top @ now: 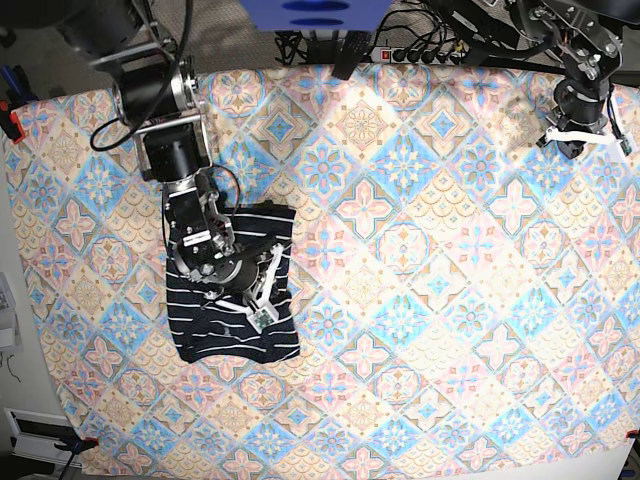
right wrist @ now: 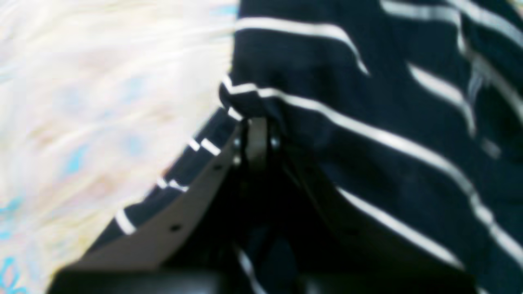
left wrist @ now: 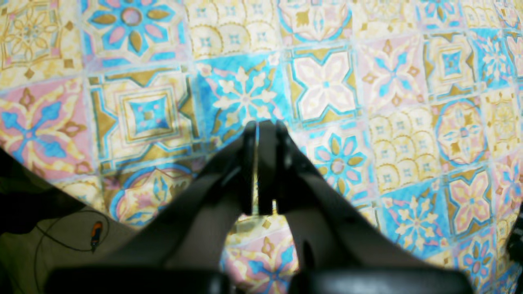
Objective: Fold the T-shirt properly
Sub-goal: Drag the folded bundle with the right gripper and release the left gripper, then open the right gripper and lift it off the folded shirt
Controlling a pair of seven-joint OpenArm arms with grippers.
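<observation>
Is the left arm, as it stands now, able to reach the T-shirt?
Probably not without a long move. The left gripper is shut and sits at the far corner of the tablecloth, while the T-shirt lies on the opposite side, under the right gripper, which pinches its cloth.

Left end effector (left wrist: 258, 127): black, seen from behind and above, both fingers pressed together with only a thin bright slit between them; nothing gripped.
Fingertips (left wrist: 267, 130): hovering over a blue floral tile of the cloth; they do not touch it.
Tablecloth (left wrist: 392, 81): pastel tile pattern in blue, pink, yellow and cream, covering the surface across nearly the whole picture.
Cloth edge: runs diagonally at lower left.
Floor (left wrist: 36, 253): dull olive, beyond that edge.
Cable (left wrist: 61, 243): thin, dark, looped on the floor, with a small orange-and-black piece (left wrist: 96, 233) on it.
</observation>
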